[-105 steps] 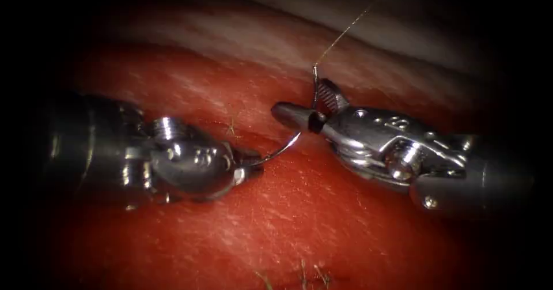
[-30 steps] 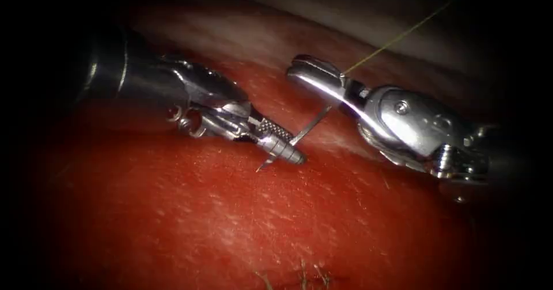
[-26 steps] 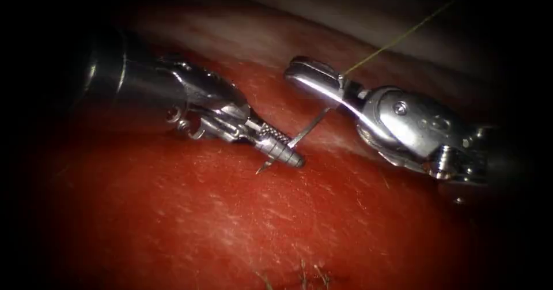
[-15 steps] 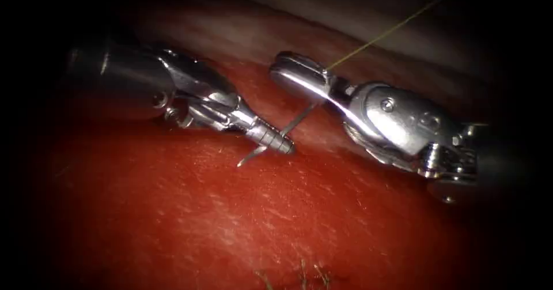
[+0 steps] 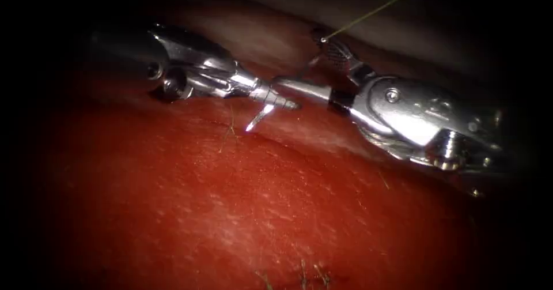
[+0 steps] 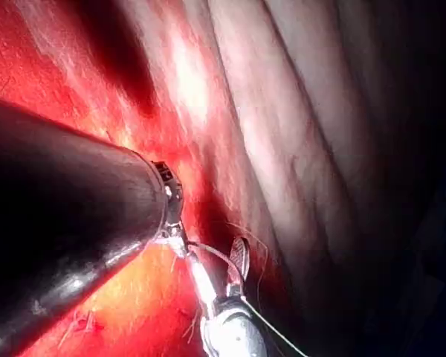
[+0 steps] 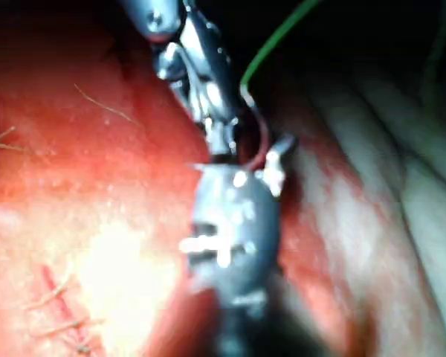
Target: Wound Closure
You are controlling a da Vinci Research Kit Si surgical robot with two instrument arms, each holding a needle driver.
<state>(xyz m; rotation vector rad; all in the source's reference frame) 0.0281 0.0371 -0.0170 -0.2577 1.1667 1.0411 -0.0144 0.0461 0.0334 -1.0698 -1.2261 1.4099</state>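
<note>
Because the needle [image 5: 259, 114] is a thin, stiff, polished curve of steel, I judge it light but slippery and apt to swivel in a grip. It is best taken on the flat of its body a little behind the point, never on the point itself or on the tail where the thread [image 5: 374, 13] joins. It hangs just above the tissue [image 5: 276, 209], not in it as far as I can see, with its point aimed down and to the endoscope view's left.

My left end effector [image 5: 282, 101] is clamped on it close behind that point. The rest of the curve rises through the gap of my right end effector [image 5: 302, 62], whose jaws stand wide apart and grip nothing. The thread runs from the needle's tail up and away to the right. It looks fine, limp and easy to fray.

I cannot pick out the cut well enough to place the needle beside it. Small marks on the right tool's body are not legible.
</note>
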